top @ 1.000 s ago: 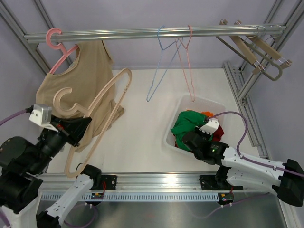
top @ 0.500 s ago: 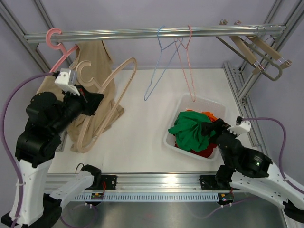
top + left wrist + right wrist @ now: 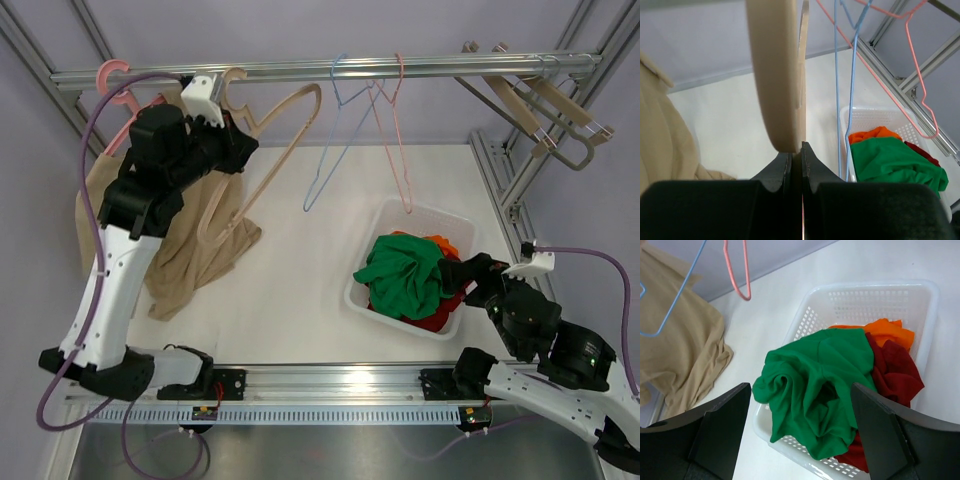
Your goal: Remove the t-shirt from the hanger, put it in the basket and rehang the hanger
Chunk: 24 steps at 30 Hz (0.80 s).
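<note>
We see the left gripper (image 3: 232, 150) high up, close under the aluminium rail (image 3: 420, 66). Its fingers are clamped on the edge of the curved beige hanger (image 3: 775, 75), which looks bare in the left wrist view, with its hook just beneath the rail. The tan t-shirt (image 3: 195, 255) hangs at the left behind that arm, its top up by the pink hanger (image 3: 112, 80) and its lower folds lying on the white table (image 3: 300, 270). The right gripper (image 3: 800, 390) is spread wide and empty above the white mesh basket (image 3: 865, 295) of green, orange and red clothes (image 3: 815, 375).
</note>
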Each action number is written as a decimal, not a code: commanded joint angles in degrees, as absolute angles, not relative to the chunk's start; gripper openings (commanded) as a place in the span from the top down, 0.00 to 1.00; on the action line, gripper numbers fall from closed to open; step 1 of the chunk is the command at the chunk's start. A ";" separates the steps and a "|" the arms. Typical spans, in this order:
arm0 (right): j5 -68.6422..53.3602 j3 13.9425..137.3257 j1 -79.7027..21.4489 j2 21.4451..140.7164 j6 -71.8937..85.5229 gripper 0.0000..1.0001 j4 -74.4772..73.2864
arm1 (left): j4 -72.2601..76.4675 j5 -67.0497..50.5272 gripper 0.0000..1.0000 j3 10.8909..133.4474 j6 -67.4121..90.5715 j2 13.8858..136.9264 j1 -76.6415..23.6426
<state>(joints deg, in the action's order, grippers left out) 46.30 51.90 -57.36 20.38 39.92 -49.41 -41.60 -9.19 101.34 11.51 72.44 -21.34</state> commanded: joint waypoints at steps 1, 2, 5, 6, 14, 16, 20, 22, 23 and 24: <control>42.28 50.01 -57.13 20.75 34.99 0.11 -44.13 | -36.04 -11.69 1.00 108.36 9.23 77.24 -21.53; 41.75 49.57 -57.22 20.31 34.63 0.11 -41.86 | -35.95 -11.86 1.00 109.50 9.58 78.56 -21.53; 39.38 48.69 -57.13 19.34 33.58 0.12 -39.73 | -36.04 -11.69 1.00 113.11 9.84 83.13 -21.53; 38.33 48.87 -57.22 19.34 33.31 0.12 -39.03 | -36.04 -11.25 1.00 113.81 9.58 85.23 -21.53; 34.02 49.57 -57.13 22.41 30.85 0.13 -34.98 | -36.12 -11.25 1.00 122.33 8.35 94.48 -21.53; 33.14 49.04 -57.13 23.46 30.85 0.13 -33.84 | -36.21 -11.86 1.00 123.04 8.35 95.71 -21.53; 32.26 48.17 -57.13 24.26 30.94 0.14 -31.82 | -36.21 -11.69 1.00 120.94 7.56 96.86 -21.88; 31.91 47.90 -57.13 24.43 30.94 0.14 -31.12 | -36.12 -10.90 1.00 118.66 7.03 96.77 -21.97; 31.64 47.90 -57.13 24.52 30.85 0.14 -30.85 | -36.12 -10.81 1.00 117.96 6.94 96.42 -21.97; 31.55 47.99 -57.22 24.52 30.94 0.14 -30.76 | -36.12 -10.90 1.00 116.91 6.77 96.24 -21.97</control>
<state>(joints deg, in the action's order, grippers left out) 33.34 47.97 -57.36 24.25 32.62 -34.04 -39.44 -11.70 118.54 8.36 96.25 -22.15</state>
